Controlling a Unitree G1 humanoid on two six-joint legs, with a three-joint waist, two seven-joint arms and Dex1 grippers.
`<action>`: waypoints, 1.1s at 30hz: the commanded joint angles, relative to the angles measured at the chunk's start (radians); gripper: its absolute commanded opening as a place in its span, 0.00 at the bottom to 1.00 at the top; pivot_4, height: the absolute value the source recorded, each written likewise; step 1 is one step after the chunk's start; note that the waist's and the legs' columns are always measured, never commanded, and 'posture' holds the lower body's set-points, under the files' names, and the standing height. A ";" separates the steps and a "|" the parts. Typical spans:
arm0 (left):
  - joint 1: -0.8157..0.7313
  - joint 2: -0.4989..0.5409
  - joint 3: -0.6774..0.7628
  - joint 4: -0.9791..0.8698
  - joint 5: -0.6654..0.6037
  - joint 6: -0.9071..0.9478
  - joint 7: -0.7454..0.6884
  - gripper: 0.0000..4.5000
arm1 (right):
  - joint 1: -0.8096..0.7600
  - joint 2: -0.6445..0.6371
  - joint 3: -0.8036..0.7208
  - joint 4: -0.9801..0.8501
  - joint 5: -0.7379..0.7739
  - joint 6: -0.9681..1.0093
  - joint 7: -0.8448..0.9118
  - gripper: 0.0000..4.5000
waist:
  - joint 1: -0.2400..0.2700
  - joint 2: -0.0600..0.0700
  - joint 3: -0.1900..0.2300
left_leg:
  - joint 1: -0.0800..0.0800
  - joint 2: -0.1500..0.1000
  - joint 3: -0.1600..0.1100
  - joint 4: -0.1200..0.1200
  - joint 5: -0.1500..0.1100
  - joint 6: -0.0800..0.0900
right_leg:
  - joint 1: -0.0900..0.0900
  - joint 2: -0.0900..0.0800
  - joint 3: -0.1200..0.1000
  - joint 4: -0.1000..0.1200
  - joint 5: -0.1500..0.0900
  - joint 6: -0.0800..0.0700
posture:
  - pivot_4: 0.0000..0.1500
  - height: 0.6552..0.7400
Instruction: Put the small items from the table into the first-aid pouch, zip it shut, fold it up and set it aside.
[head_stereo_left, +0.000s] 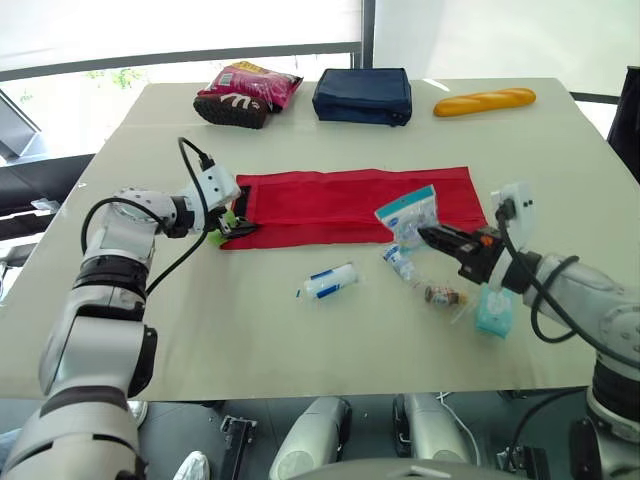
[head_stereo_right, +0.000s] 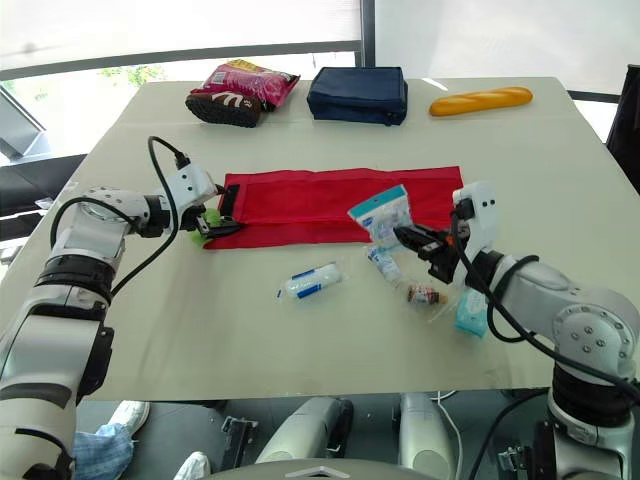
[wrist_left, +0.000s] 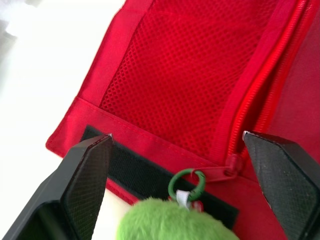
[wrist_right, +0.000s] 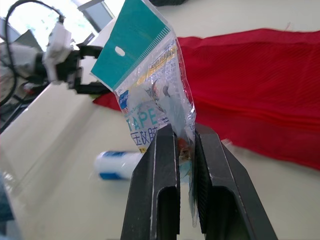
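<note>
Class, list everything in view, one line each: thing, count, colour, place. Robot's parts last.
Flat fabric first-aid pouch: 1, red, table centre.
Fluffy zip charm: 1, green, pouch's left end.
Clear tape packet: 1, teal header, held at pouch's right end.
Wrapped roll: 1, white-blue, in front of pouch.
Small bottle: 1, clear, in front of tape packet.
Small wrapped item: 1, brown, beside the bottle.
Soft pack: 1, light teal, right of wrapped item.
Zipped bag: 1, navy, far edge.
Snack bag: 1, pink, far left.
Striped item: 1, dark brown, by snack bag.
Bread loaf: 1, yellow, far right.
Left gripper: 1, black fingers open around the zip charm.
Right gripper: 1, black fingers shut on the tape packet.
</note>
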 joint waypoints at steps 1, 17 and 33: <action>-0.048 -0.013 0.000 0.072 0.036 -0.062 -0.009 0.56 | -0.005 -0.018 -0.003 -0.051 0.080 -0.038 -0.050 0.00 | -0.002 -0.001 0.000 | 0.000 0.000 0.000 0.000 0.000 0.000 | 0.000 0.000 0.000 0.000 0.000 0.000 | 1.00 0.87; -0.005 -0.142 0.111 -0.153 -0.147 0.164 -0.313 0.03 | -0.061 0.143 0.265 0.116 0.180 -0.130 -0.345 0.00 | -0.007 -0.003 0.000 | 0.000 0.000 0.000 0.002 0.000 0.000 | 0.000 0.000 0.000 0.001 0.001 0.001 | 1.00 0.87; 0.262 -0.180 0.147 -0.694 -0.252 0.424 -0.163 0.03 | -0.255 0.376 0.319 0.595 0.397 -0.076 -0.748 0.00 | -0.025 -0.003 0.000 | 0.002 0.002 0.001 0.002 0.001 -0.001 | -0.001 0.004 0.003 0.004 0.003 -0.002 | 1.00 0.87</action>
